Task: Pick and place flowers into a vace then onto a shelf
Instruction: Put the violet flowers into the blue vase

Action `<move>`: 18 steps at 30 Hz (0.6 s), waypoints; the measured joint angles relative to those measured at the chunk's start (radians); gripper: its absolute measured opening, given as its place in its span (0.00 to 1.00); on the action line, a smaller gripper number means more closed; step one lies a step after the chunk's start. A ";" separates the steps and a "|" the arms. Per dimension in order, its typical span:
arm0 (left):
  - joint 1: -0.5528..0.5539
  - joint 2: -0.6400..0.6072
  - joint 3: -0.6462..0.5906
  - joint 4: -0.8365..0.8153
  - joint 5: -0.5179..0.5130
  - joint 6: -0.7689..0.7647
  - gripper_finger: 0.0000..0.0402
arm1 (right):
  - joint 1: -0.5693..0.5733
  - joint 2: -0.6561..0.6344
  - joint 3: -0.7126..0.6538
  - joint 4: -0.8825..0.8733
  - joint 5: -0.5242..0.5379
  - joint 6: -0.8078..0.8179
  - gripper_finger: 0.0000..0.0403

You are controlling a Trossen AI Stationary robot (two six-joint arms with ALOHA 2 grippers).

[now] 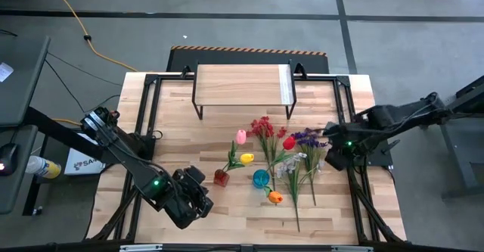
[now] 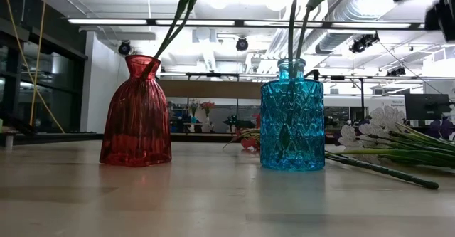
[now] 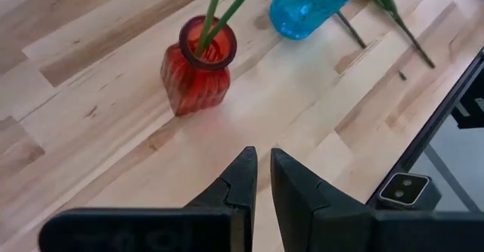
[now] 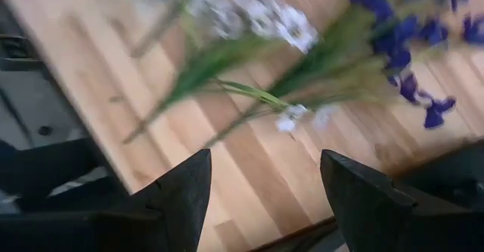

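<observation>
Red glass vase [image 3: 197, 69] stands just ahead of my left gripper [image 3: 261, 178], whose fingers are nearly pressed together on nothing. My right gripper [image 4: 265, 199], beyond the vase, hangs spread wide above the purple spray [image 4: 412, 32].

**Red vase holds two stems as gripper hangs above tabletop**

Seen from the left arm's wrist, the left gripper [image 3: 263, 178] hangs over bare pale wood with its two dark fingers [image 3: 240, 178] nearly together, a narrow gap between the tips and nothing between them. Ahead stands a ribbed red vase [image 3: 195, 76] with two green stems [image 3: 219, 8] rising out of its round mouth. Near it is a blue vase [image 3: 310, 6], partly cut off. More green stems [image 3: 401, 19] lie flat on the table [image 3: 91, 131] just beyond the blue vase.
</observation>
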 joint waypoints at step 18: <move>-0.043 0.000 0.000 -0.072 0.004 -0.132 0.18 | 0.000 -0.053 -0.560 0.570 -0.224 0.285 0.59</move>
